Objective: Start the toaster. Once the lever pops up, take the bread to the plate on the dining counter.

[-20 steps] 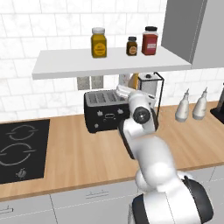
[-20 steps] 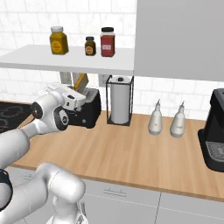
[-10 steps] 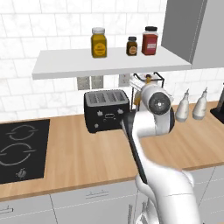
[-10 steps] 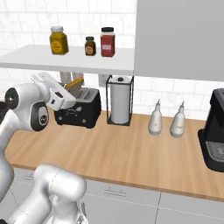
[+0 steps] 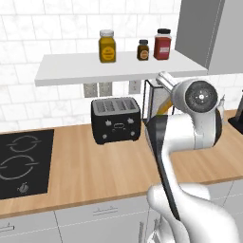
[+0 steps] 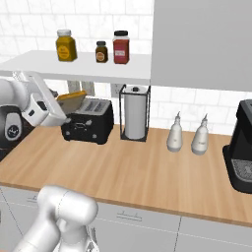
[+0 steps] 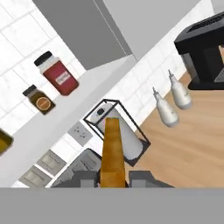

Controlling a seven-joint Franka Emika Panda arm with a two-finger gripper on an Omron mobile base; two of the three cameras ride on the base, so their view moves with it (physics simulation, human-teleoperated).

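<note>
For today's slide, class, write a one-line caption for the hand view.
Gripper shut on a bread slice, edge-on, above the toaster, paper towel holder behind.

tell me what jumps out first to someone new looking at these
The thin tan bread slice with an orange-brown crust is pinched in the white arm's gripper, held in the air beside the black boxy toaster with a silver-grey top. Above, three spice jars line the white wall shelf.

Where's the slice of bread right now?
The bread is clamped in the robot's hand, lifted above the toaster, left of the paper towel holder.
</note>
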